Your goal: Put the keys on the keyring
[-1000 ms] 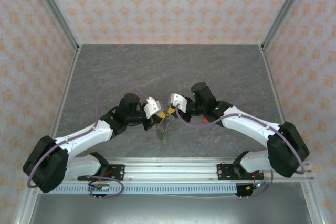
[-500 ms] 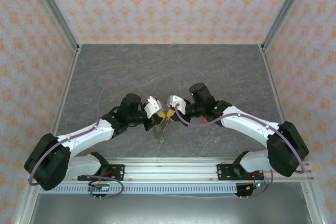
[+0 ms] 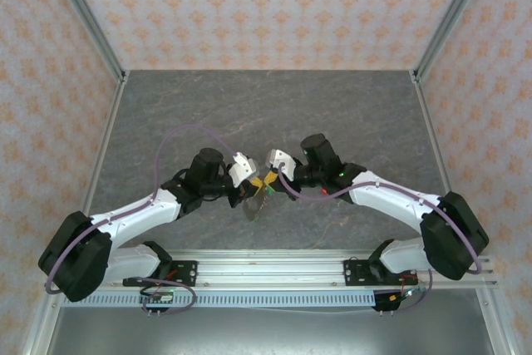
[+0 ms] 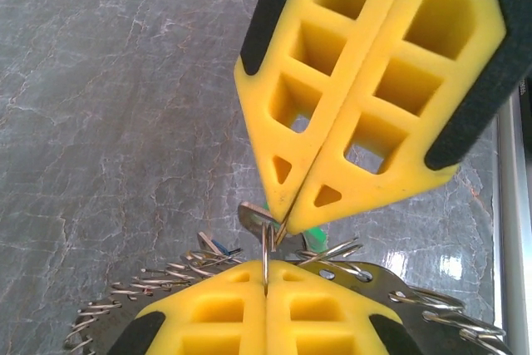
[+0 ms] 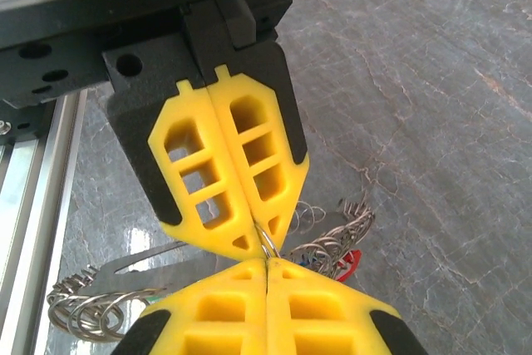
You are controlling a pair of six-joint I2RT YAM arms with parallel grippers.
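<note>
Both hands meet tip to tip over the middle of the bench (image 3: 249, 106).

- Left hand (image 4: 266, 288): closed, pads pinching a thin wire loop (image 4: 264, 239).
- Right hand (image 4: 287, 205): closed, tip on the top of the same loop, with a small grey metal bit there. Can't tell if that bit is a key head or ring.
- Keyring (image 4: 158, 282): a stiff, flat metal plate with many small metal rings along its edge, held between the hands (image 3: 256, 205).
- Keys: a green one (image 4: 316, 236) sits behind the right hand's tip. A red one (image 5: 353, 260) lies by the rings, low right in the right wrist view.

Handling, as judged: very light, with thin, springy, slick wire. The loop will likely twist or pop out of soft pads. The rings hang on a stiff plate and may snag. Best hold is right at the wire, near the loop's split, one hand steadying while the other feeds. Grip keys by the plastic head, not the blade.
</note>
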